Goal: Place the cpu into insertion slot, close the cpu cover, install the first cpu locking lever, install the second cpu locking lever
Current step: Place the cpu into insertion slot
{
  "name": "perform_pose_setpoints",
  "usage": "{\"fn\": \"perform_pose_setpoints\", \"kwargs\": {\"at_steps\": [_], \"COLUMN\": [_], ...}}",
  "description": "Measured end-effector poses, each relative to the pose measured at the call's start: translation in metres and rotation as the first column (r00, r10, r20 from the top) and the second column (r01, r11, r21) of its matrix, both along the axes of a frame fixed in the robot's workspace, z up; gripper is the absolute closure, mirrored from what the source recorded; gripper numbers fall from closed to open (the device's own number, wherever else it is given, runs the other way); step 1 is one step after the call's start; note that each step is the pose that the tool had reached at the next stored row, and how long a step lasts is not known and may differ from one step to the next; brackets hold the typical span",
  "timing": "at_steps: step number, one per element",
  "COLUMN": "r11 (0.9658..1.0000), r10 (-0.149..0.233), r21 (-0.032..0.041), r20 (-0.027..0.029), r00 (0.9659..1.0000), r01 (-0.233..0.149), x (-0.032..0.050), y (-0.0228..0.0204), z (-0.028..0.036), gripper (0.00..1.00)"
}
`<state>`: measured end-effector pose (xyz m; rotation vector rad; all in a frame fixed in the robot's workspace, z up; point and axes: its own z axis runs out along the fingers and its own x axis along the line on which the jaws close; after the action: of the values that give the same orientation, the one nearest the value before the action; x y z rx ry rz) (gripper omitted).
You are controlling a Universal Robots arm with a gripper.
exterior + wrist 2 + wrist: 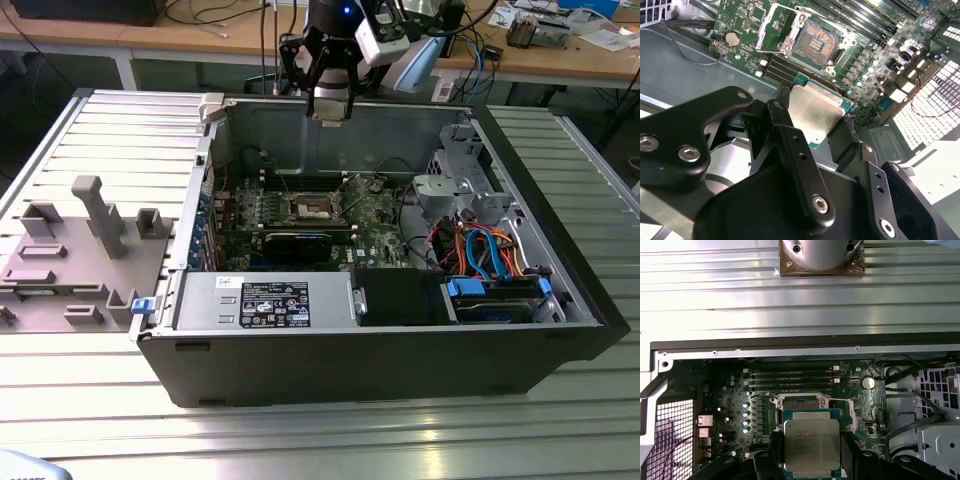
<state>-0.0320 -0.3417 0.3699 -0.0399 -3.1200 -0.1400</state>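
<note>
Cpu (811,445) is clamped by its edges in my gripper (815,120), metal top up, well above the uncovered insertion slot (812,44); holding it flat presumably favours level seating.

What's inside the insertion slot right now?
In the second wrist view the insertion slot is empty, its contact grid bare, the cpu cover raised beside it. In the first wrist view the held cpu covers most of the slot.
</note>
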Motion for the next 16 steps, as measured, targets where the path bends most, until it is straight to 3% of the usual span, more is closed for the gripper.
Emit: {"fn": "perform_pose_setpoints", "kwargs": {"at_steps": [16], "r11": [1.0000], "r10": [0.000], "r21": [-0.0001], "r20": [0.0000], "r00": [1.0000], "r01": [0.000], "x": [0.0000], "y": [0.0000], "z": [-0.0051], "gripper": [0.45]}}
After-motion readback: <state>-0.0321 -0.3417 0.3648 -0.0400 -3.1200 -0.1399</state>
